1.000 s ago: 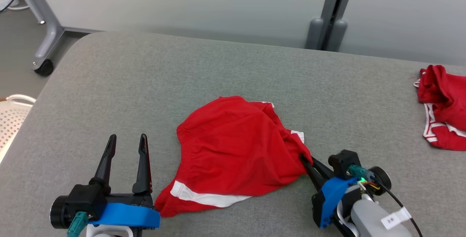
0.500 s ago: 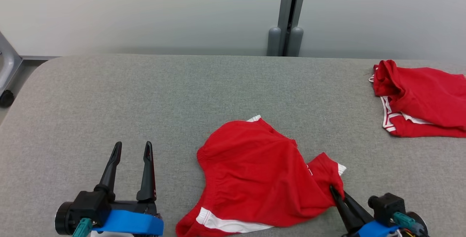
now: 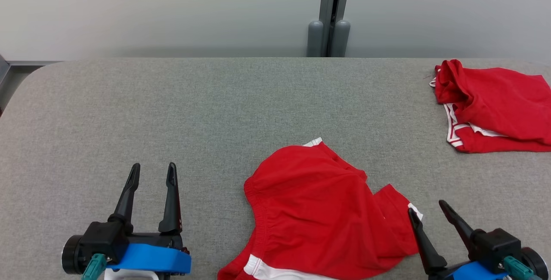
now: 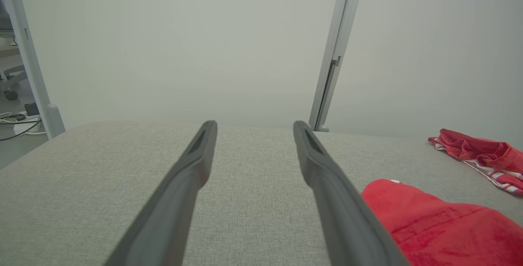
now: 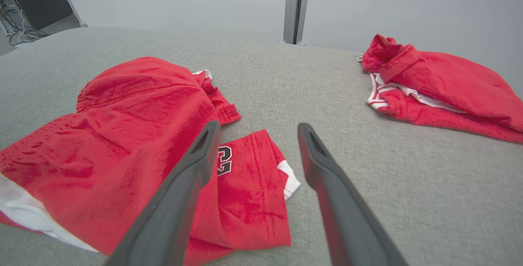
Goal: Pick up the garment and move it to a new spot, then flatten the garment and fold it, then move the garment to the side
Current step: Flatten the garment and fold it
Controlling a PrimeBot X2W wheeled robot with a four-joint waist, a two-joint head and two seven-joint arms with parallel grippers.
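Nearest the camera, the left gripper (image 3: 154,166) sits low at the near left of the grey worktop (image 3: 172,108). Its jaws are spread apart with nothing between them but bare fabric surface. The fingers point away toward the far wall.

At the near right, the right gripper (image 3: 426,207) also has its jaws apart and holds nothing. The wrist view shows its left finger (image 5: 192,168) over the edge of the red garment (image 3: 314,211), though whether it touches the cloth is hard to judge from this angle. Its other finger is over bare worktop just beside the garment's hem.

The garment lies loose and rumpled on the worktop between the two grippers, closer to the right one, and it is not flattened. It is red with an elastic waistband along its left side and white trim at its near edge and at its far corner. A smaller flap spreads out on the right, ending in a white corner. This flap carries a small black-and-white printed mark (image 5: 224,154).

Farther back and well apart, at the right edge of the worktop, a second red garment (image 3: 495,108) with white stripes lies bunched up.

Beyond the worktop's far edge stands a pale wall with a grey upright post (image 3: 329,13).
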